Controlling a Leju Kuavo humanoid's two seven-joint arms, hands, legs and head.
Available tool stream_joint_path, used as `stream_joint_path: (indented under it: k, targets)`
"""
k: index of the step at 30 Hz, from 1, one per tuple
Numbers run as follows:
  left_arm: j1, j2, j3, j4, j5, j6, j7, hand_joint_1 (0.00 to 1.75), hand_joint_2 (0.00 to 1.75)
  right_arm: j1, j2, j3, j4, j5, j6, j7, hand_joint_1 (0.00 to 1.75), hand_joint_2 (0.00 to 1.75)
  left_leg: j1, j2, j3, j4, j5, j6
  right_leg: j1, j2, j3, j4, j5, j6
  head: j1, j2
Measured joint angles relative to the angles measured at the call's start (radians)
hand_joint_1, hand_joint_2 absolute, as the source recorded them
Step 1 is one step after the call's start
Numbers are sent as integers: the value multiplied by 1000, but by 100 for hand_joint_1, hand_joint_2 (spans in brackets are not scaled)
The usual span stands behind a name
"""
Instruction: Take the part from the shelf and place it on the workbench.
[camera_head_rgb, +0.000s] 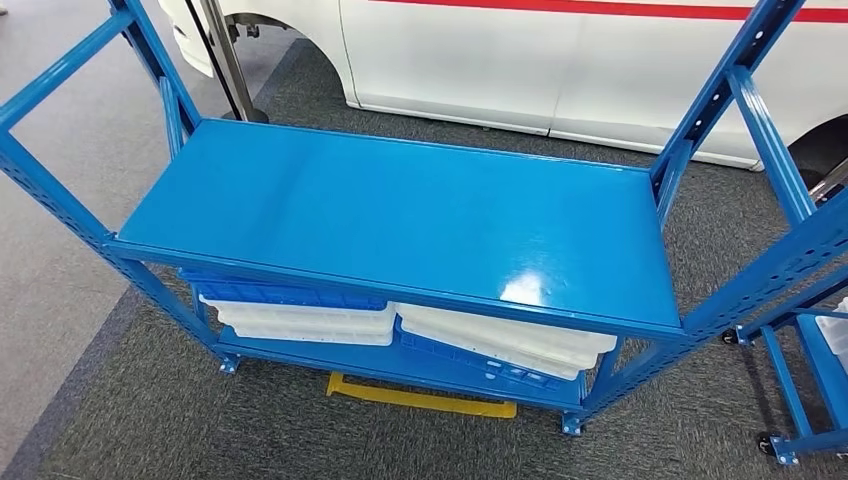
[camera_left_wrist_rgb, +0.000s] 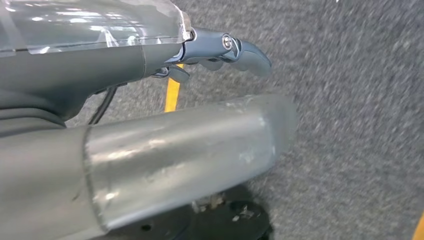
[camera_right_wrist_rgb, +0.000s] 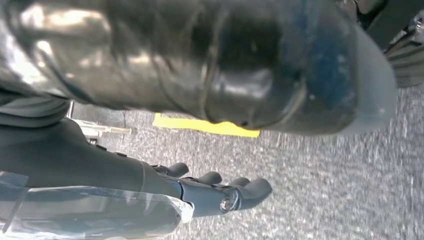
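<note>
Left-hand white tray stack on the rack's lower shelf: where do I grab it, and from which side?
Judging from the head view, grip the long front edge of the white tray stack, coming in low from the rack's open front. The blue top shelf overhangs it, blocking any approach from above.

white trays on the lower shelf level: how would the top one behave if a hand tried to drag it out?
The white trays look like thin moulded plastic, so probably light and fairly stiff, perhaps flexing slightly. The right-hand white stack lies tilted on a blue crate, so it may slide or tip. Glossy surfaces suggest a slippery grip. The blue shelf overhangs closely, so snagging seems possible.
</note>
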Motion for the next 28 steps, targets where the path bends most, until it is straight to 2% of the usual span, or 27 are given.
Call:
stream_joint_path:
  k: [2,3,4,5,7,8,9,12,14,15,17,18,19,20,21,22,23,24,25,26,28]
  targets:
    - [-1,0,0,0,0,0,0,0,0,0,0,-2,0,0,0,0,0,0,-5,1,0,0,-1,6,0,0,-63,128,-62,3,0,0]
    - [-1,0,0,0,0,0,0,0,0,0,0,-2,0,0,0,0,0,0,-7,1,0,1,-3,8,0,0,-88,178,-77,4,0,0]
    - [-1,0,0,0,0,0,0,0,0,1,0,-3,0,0,0,0,0,0,-8,1,2,1,-4,9,0,0,-99,194,-71,4,0,0]
    - [-1,0,0,0,0,0,0,0,0,1,0,-4,0,0,0,0,0,0,-9,-1,4,3,-7,8,1,0,-89,170,-45,3,0,0]
    - [-1,0,0,0,0,0,0,0,0,1,-1,-4,0,0,0,0,0,0,-10,-3,9,6,-14,5,2,0,-27,40,25,-5,0,0]
    - [-1,-1,0,0,0,0,0,0,0,0,-2,-4,0,0,0,0,0,0,-12,-4,10,9,-18,0,5,0,2,-21,47,-10,0,0]
    - [-1,-1,0,0,0,0,0,0,0,-1,-3,-4,0,0,0,0,0,0,-13,-3,9,12,-22,-4,7,0,20,-59,57,-14,0,0]
    - [-3,-2,0,0,0,0,1,0,0,-3,-3,-5,0,0,0,0,0,0,-13,-3,9,13,-29,-18,10,2,29,-81,57,-25,0,0]
    - [-4,-2,0,0,0,0,0,0,0,-3,-3,-5,0,0,-1,0,0,0,-11,-2,2,38,-52,-29,5,3,34,-92,61,-35,0,0]
    - [-5,-1,0,0,0,0,0,0,0,-2,-3,-5,0,-1,-2,-1,0,0,-9,-2,-14,78,-79,-35,2,3,37,-97,63,-38,-1,0]
    - [-5,-1,0,0,0,0,0,0,0,-2,-3,-6,0,-2,-4,-2,0,0,-2,-2,-74,206,-146,-44,2,7,37,-98,64,-42,-1,0]
    - [-4,-1,0,0,0,1,0,0,0,-2,-3,-6,0,-3,-6,-2,0,0,2,-2,-103,264,-166,-48,2,12,36,-98,63,-42,-1,0]
    - [-4,-1,0,0,0,2,0,0,0,-2,-3,-7,0,-4,-7,-2,0,0,6,-2,-119,293,-167,-52,1,18,37,-98,63,-41,-1,0]
    - [-3,-1,0,0,0,3,0,0,0,-2,-3,-9,0,-5,-8,-2,0,0,9,-2,-116,283,-148,-54,1,26,37,-97,62,-40,-1,0]
    - [-2,-1,0,0,0,4,0,0,0,-3,-3,-10,0,-5,-9,-1,0,0,12,-3,-95,233,-111,-55,0,32,39,-95,61,-38,-1,0]
    - [-2,-1,0,0,0,5,0,0,0,-4,-3,-12,0,-5,-11,-1,0,0,14,-4,-62,159,-71,-55,-1,38,40,-93,59,-35,-1,0]
    - [-3,-1,0,0,0,7,0,0,0,-4,-2,-12,0,-4,-15,0,0,44,14,-6,-33,92,-42,-54,-1,44,41,-90,57,-30,-1,0]
    - [-4,-1,0,0,0,8,0,0,0,-5,-2,-12,0,-1,-19,2,0,87,12,-8,-13,44,-24,-50,0,47,41,-87,55,-25,-1,0]
    - [-6,-2,0,0,0,9,1,0,44,-4,-2,-12,0,1,-24,4,0,87,10,-10,-5,21,-20,-46,0,50,40,-87,54,-18,0,0]
    - [-7,-2,0,0,0,10,3,0,87,-4,-2,-12,0,4,-31,7,0,87,8,-11,-4,16,-21,-43,2,52,40,-85,52,-18,0,0]
    - [-7,-2,0,0,1,12,8,0,175,-3,-2,-13,0,5,-43,11,0,0,7,-12,-4,14,-19,-40,2,51,40,-85,51,-26,0,0]
